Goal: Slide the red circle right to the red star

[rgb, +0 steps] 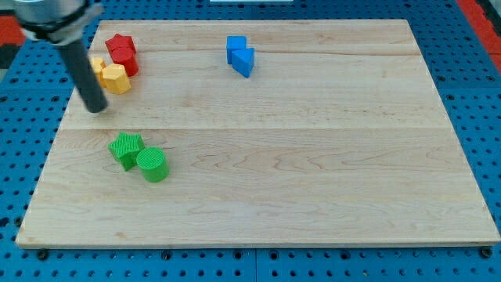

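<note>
The red star (118,44) lies near the board's top left corner. The red circle (129,63) sits just below and to the right of it, and the two appear to touch. My tip (95,109) rests on the board below and to the left of both red blocks, just left of a yellow hexagon (116,79). The rod slants up toward the view's top left and covers part of a second yellow block (98,65).
Two blue blocks (236,47) (245,62) sit together at the top centre. A green star (125,147) and a green cylinder (153,164) touch at the lower left. The wooden board (313,157) lies on a blue pegboard.
</note>
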